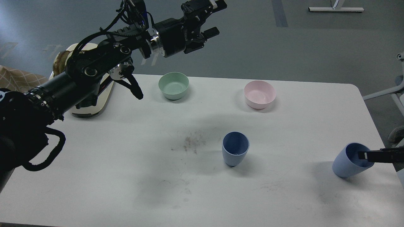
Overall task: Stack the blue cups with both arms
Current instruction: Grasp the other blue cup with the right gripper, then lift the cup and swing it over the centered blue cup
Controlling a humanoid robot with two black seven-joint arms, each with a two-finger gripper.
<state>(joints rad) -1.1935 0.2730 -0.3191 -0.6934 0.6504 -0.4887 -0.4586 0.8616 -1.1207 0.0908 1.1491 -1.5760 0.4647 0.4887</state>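
Two light-blue cups stand on the white table (126, 176). One cup (235, 153) is upright near the middle. The other cup (346, 166) is near the right edge and leans with its mouth up and to the right. My left gripper (217, 17) is high beyond the table's far edge, open and empty, far from both cups. Of my right gripper (363, 155) only one thin dark finger (378, 155) shows, coming in from the right edge with its tip at the mouth of the right cup. Its other finger is hidden.
A mint-green bowl (173, 85) and a pink bowl (259, 94) sit at the back of the table. A cream appliance (90, 105) stands at the back left under my left arm. A dark smudge (192, 142) marks the table left of the middle cup.
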